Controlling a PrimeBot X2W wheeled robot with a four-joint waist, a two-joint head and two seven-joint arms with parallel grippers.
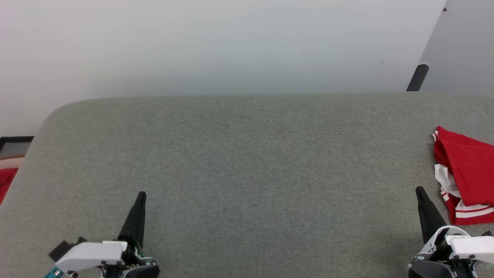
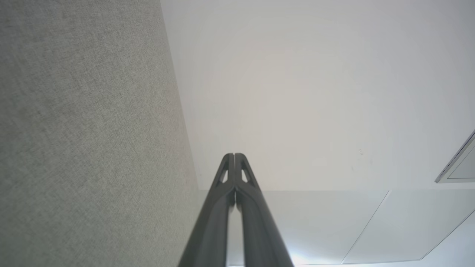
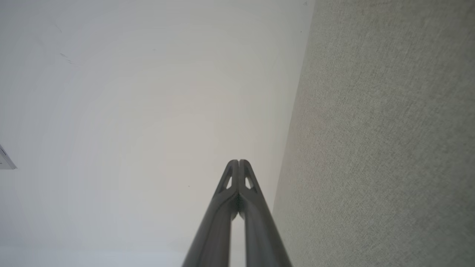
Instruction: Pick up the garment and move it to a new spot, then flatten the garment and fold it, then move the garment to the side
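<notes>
Head view, garment (image 1: 469,170) bunched at counter (image 1: 247,154) right edge, red, white striped trim, wrist views, left tool (image 2: 234,155), right tool (image 3: 238,162) pressed together

No writing or number can be read; the garment (image 1: 471,166) beside the right gripper (image 1: 420,190) shows red cloth and striped trim.

Left gripper (image 1: 141,195) low at left, fingers pressed together, empty, pointing up; right gripper (image 1: 419,190) low at right, likewise closed, empty, white wrists below.
</notes>
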